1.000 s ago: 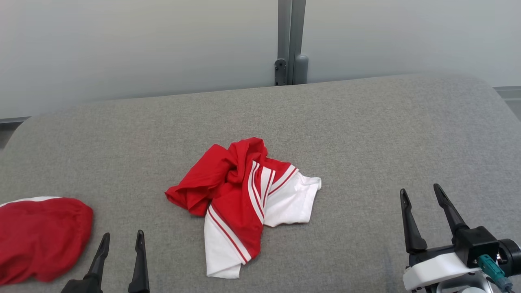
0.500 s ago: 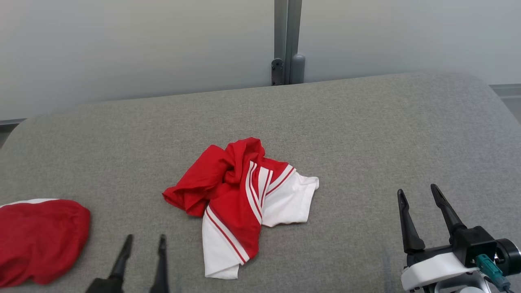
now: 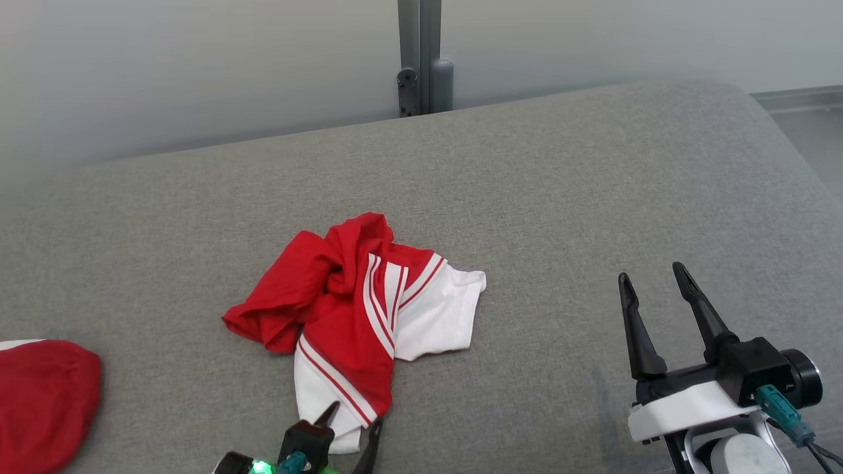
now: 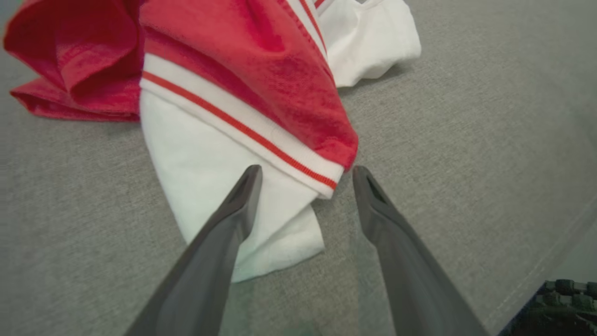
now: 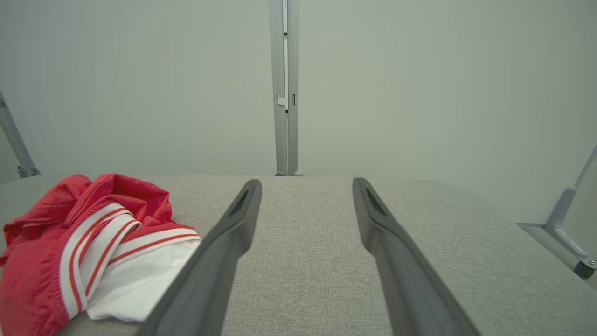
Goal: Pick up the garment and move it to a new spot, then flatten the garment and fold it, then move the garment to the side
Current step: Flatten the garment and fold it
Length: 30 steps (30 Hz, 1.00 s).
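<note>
Left gripper [image 4: 308, 171]: fingers spread, nothing held. Garment [image 3: 349, 303] lies crumpled on the grey cushion [image 3: 560, 164], dead ahead of this gripper. Its near white sleeve end sits under and between the fingertips, with the striped hem right at the tips. The long axis runs away from the gripper, veering to its left into the red bunch. Right gripper [image 3: 651, 272]: also spread and empty, garment well apart on its left. Judgement: the left arm is nearer; a short descent and a close should take the hem.

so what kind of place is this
Probably a robot test cell or lab, not a home: a grey fabric-covered table, plain pale partition panels joined by a metal post, and a crumpled red-and-white garment.
</note>
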Tool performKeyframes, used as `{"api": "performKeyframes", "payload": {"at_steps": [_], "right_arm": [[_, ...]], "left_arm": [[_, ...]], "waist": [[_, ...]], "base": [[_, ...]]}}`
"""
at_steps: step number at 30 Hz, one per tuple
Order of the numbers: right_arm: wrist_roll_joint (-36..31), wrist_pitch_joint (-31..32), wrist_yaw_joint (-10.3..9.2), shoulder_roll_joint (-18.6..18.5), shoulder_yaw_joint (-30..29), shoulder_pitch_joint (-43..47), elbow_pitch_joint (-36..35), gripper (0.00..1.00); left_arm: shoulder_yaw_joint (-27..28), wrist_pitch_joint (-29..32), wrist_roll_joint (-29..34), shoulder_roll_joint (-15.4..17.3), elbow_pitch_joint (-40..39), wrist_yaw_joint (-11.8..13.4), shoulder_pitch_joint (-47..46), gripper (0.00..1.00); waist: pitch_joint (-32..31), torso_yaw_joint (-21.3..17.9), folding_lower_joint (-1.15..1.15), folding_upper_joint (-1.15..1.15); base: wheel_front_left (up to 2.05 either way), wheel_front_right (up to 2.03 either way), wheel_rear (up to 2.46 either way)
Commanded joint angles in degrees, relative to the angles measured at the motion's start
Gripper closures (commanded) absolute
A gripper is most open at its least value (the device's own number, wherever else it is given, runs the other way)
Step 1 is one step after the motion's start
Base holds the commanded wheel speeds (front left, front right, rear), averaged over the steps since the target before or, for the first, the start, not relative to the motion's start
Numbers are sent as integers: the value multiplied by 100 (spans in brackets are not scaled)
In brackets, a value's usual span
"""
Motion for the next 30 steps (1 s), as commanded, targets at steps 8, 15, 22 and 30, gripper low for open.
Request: {"api": "performKeyframes", "payload": {"at_steps": [8, 15, 22, 30], "right_arm": [[77, -4, -2, -12, -91, -81, -4, 0], [100, -4, -2, -12, -148, 44, 39, 0], [130, -4, -2, -11, -169, 87, 78, 0], [216, -4, -2, -11, 162, -311, 152, 0]], "left_arm": [[-99, -58, 248, 12, 1086, 262, -597, 64], [240, -151, -626, -74, 455, -8, -554, 100], [917, 1236, -2269, 498, -2673, -139, -450, 100], [1725, 2945, -2931, 1447, -4084, 90, -1957, 100]], "waist": [[348, -404, 0, 0], [315, -350, 0, 0], [252, -88, 0, 0], [401, -82, 0, 0]], "base": [[0, 0, 0], [0, 0, 0], [0, 0, 0], [0, 0, 0]]}}
